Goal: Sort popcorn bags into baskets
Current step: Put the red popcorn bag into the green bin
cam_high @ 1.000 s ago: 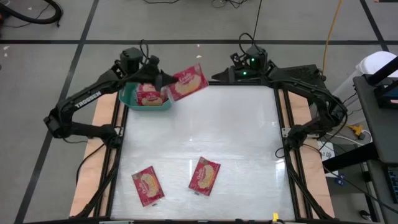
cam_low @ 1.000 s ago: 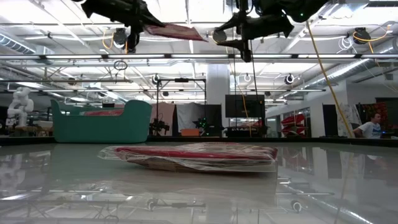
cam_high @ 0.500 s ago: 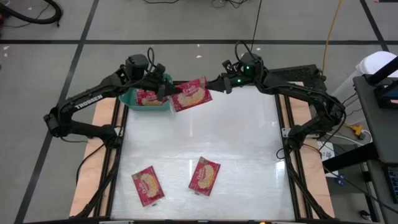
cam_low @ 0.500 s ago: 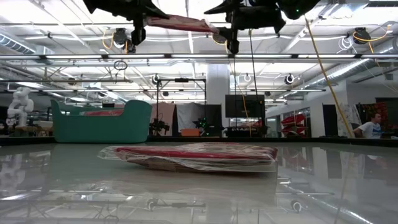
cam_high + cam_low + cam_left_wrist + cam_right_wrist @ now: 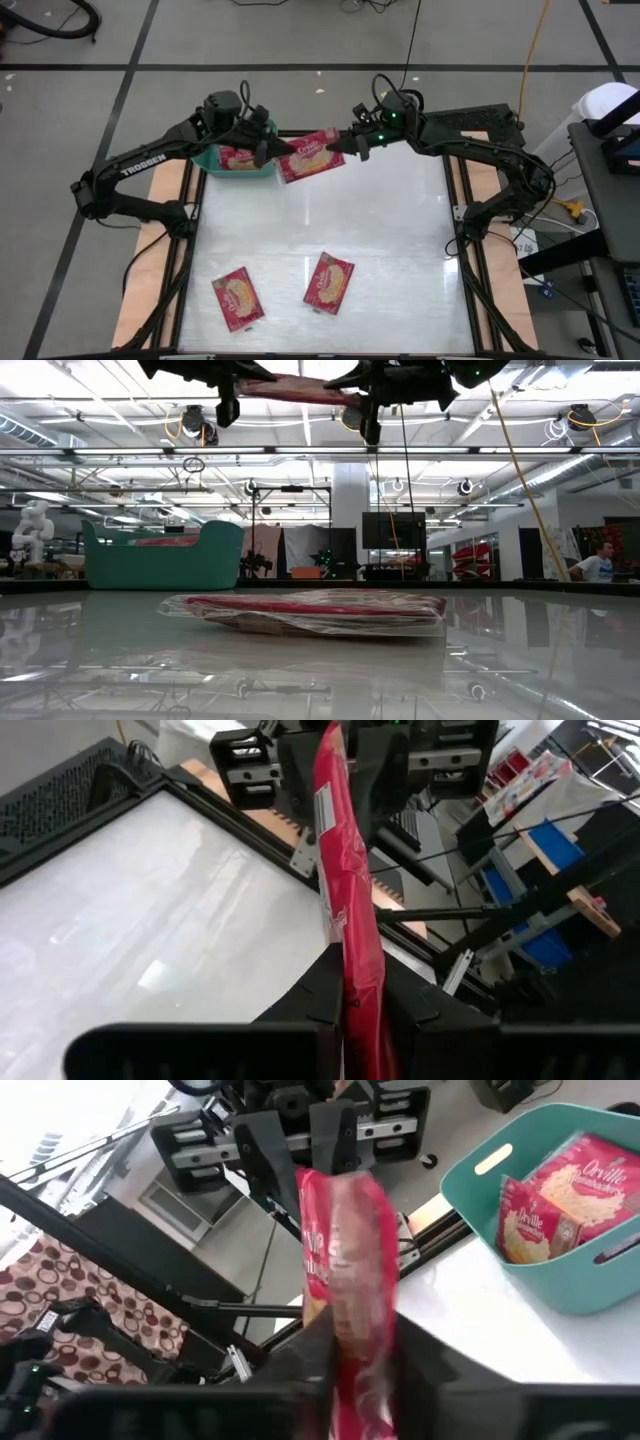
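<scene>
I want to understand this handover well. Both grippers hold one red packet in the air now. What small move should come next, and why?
Probably the left gripper should open and let go. The red packet hangs above the table between both arms, and the right gripper is already shut on its far end. Two packets lie on the table, and the teal bin holds some already.

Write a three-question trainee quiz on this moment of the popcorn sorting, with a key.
1. True or false: both the left gripper and the right gripper grip the raised popcorn bag.
2. How many popcorn bags lie flat on the table?
3. The teal basket holds: A) nothing, B) at least one bag, C) a bottle.

Key: 1 true, one at each end. 2 two, the left one and the right one, near the front. 3 B, a bag in the basket shows.
</scene>
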Available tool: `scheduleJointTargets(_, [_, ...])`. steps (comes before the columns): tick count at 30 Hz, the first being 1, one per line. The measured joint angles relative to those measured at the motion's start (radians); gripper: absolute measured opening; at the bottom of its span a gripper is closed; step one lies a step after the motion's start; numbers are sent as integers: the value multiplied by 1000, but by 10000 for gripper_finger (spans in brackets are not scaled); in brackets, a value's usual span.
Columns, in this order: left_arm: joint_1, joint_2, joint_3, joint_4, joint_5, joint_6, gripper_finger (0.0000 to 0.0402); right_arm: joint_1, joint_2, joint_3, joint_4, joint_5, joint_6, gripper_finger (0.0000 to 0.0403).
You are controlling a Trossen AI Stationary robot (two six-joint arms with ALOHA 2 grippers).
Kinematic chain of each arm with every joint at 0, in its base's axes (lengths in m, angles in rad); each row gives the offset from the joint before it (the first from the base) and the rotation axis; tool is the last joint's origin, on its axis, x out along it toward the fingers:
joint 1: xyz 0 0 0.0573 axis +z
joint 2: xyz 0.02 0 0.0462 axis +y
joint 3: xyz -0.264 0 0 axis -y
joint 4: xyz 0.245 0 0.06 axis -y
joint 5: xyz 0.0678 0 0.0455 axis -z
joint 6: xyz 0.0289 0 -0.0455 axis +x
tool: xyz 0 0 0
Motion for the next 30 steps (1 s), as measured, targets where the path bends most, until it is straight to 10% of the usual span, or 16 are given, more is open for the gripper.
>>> scheduleJointTargets(7, [-3,0,0,8,-150,-62,49,-40,0,0,-2,31,35,12])
scheduleJointTargets(21, [-52,-10,1,90,-487,-332,274,-242,0,0,165,-26,202,1])
scheduleJointTargets(30, [-301,35,-12,136,-824,-498,275,-265,0,0,308,-39,347,0])
